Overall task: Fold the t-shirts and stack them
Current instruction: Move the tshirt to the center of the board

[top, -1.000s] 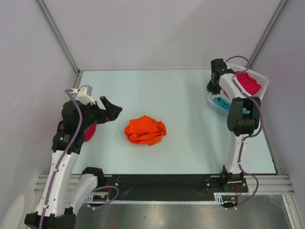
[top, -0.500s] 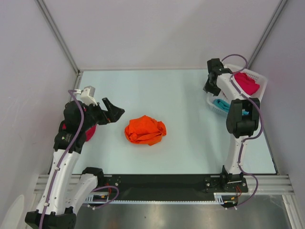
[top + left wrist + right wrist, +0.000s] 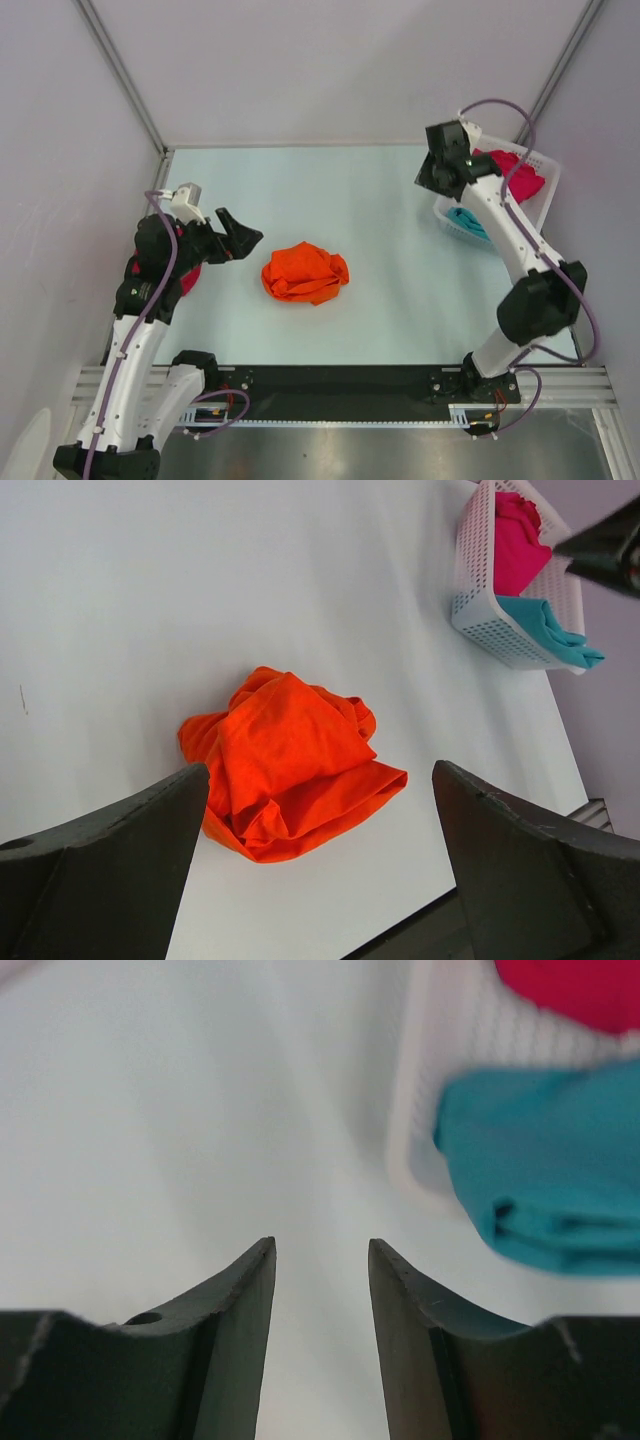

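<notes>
Crumpled orange t-shirt (image 3: 305, 273) lies just ahead of the left gripper (image 3: 241, 229)

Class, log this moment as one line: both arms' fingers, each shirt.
left fingers: open, facing orange t-shirt | right fingers: open, beside basket | orange t-shirt: crumpled on table | teal t-shirt, magenta t-shirt: in basket

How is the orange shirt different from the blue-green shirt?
The orange t-shirt is bright orange; the teal t-shirt is blue-green. The orange t-shirt lies out on the bare table, while the teal t-shirt sits in the white basket, poking over its edge. The orange t-shirt is scrunched into a lumpy heap; the teal t-shirt looks folded flatter. Both are plain soft cloth.
</notes>
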You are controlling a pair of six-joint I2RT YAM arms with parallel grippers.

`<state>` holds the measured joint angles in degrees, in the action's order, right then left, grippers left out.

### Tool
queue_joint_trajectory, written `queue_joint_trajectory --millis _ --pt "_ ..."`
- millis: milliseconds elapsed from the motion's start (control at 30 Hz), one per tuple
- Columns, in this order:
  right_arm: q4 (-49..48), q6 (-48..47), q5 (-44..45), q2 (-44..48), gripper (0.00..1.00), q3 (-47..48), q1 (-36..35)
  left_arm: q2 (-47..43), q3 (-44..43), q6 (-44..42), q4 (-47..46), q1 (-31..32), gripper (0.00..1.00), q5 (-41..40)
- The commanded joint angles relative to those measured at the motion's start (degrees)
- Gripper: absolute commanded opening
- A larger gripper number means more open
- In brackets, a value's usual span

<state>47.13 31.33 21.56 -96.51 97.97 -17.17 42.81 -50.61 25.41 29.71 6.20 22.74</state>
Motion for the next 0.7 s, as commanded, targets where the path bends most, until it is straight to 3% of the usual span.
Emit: queue_joint_trajectory --millis 0,267,667 --pt "-3.80 5.74 -0.38 10.45 0.47 -16.82 -1.10 -1.15 0.42 -0.62 -1.76 -0.48 0.99 1.25" --pt "-2.84 11.46 1.37 16.97 0.46 -33.01 -2.52 -1.67 0.86 -0.18 -2.20 -0.48 1.00 2.22" --pt "-6.52 15.42 -7.49 0.89 0.45 -32.85 10.65 -3.43 -1.24 -2.82 1.30 -0.48 1.00 0.03"
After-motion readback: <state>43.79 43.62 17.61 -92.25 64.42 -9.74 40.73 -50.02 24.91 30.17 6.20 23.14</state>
